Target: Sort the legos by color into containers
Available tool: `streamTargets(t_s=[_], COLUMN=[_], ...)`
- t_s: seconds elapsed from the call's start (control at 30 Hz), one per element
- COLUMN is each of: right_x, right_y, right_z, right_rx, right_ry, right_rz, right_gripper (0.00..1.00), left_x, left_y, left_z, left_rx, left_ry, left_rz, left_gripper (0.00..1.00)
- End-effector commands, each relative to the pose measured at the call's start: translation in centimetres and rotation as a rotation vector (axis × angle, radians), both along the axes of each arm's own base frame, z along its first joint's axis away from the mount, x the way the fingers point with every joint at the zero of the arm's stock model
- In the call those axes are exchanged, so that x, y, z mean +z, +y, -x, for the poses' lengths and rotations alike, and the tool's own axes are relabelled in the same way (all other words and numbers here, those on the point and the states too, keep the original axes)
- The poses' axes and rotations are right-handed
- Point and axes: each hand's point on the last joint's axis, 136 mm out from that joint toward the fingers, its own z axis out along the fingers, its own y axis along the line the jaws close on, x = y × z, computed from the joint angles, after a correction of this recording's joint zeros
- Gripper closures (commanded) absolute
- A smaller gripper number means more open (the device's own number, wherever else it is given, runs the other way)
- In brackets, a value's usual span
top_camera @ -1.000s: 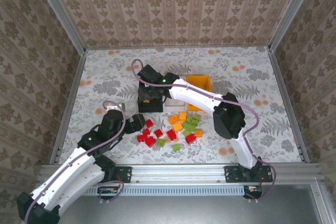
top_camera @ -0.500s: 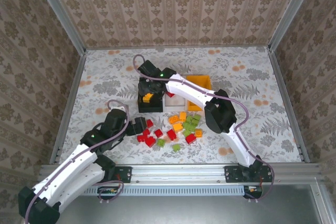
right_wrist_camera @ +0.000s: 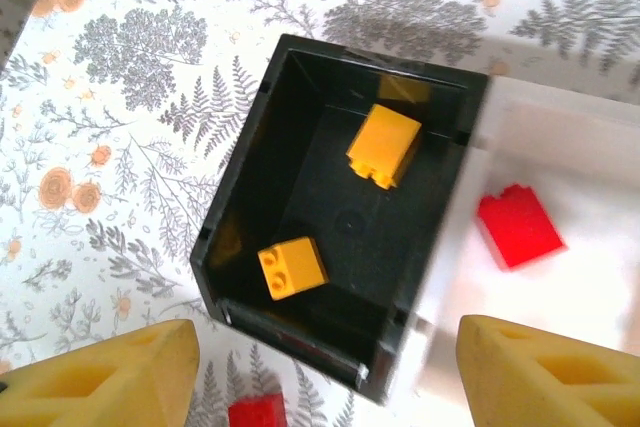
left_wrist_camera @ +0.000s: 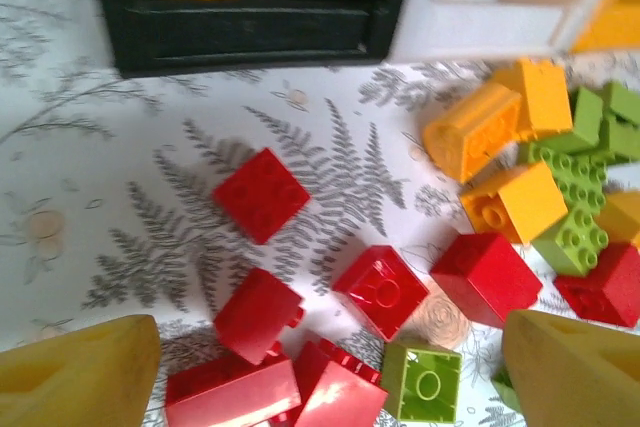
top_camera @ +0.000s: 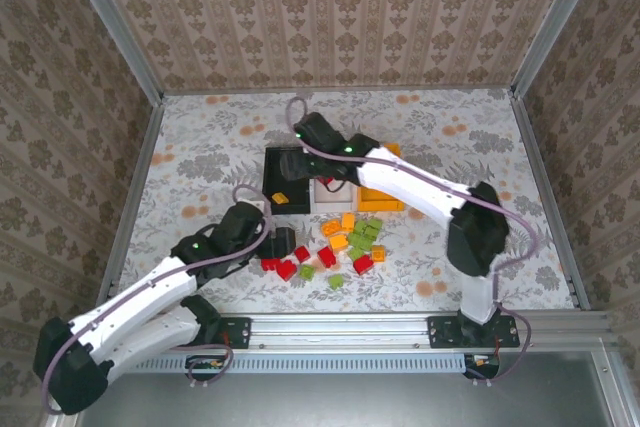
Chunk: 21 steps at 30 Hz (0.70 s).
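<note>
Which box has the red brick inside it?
The white bin, right beside the black bin. One red brick lies in it, while the black bin holds two orange bricks and no red.

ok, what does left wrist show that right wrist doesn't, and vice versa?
Left wrist: the loose pile on the table, with green bricks and orange bricks among the red. Right wrist: the black bin seen from above with two orange bricks inside, and a red brick lying in the white bin. Shared: black bin, the white bin beside it, and one orange brick in the black bin.
</note>
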Motion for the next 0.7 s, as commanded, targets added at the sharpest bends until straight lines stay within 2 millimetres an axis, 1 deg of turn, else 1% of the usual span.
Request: streamTargets(t_s=[0.0,0.07,0.13,0.27,0.3,0.33,0.37,0.47,0.67], right_x=[1.0,0.4,0.0,-0.4,-0.2,-0.8,0.1,0.0,0.1], right_y=[-3.4,-5.8,-7.7,-10.8,-11.4,-11.9,-12.6,-14.0,-15.7], right_z=[0.5,1.5,2.3,3.9,4.2,4.4,4.8,5.4,6.0], right_rx=[-0.084,-0.112,-0.138,-0.175,-0.182,-0.189,-0.197,-0.218,-0.245], right_ry=[-0.026,-0.015,-0.011,-0.010,-0.015,-0.004,-0.023,-0.028,-0.036], right_rz=[-0.057,-0.062,-0.065,-0.059,-0.061,-0.053,-0.069,-0.076,-0.080], right_gripper=[0.30,0.30,0.30,0.29,0.29,0.29,0.29,0.29,0.29], left_x=[0.6,-0.1,-0.8,-2.0,-2.3,-2.6,-3.0,-4.2,-6.0], left_y=[-2.1,-2.9,-3.5,-5.2,-5.4,-5.6,-5.8,-5.7,-5.4], left_z=[-0.2,-0.2,-0.4,-0.7,-0.8,-0.8,-0.9,-0.9,-0.6], left_rx=[-0.068,-0.098,-0.122,-0.194,-0.202,-0.216,-0.227,-0.232,-0.234], left_ry=[-0.044,-0.042,-0.036,-0.030,-0.024,-0.020,-0.016,0.009,0.044], left_rz=[-0.019,-0.070,-0.115,-0.219,-0.249,-0.278,-0.306,-0.357,-0.395], left_gripper=[0.15,0.19,0.23,0.29,0.30,0.32,0.33,0.34,0.35])
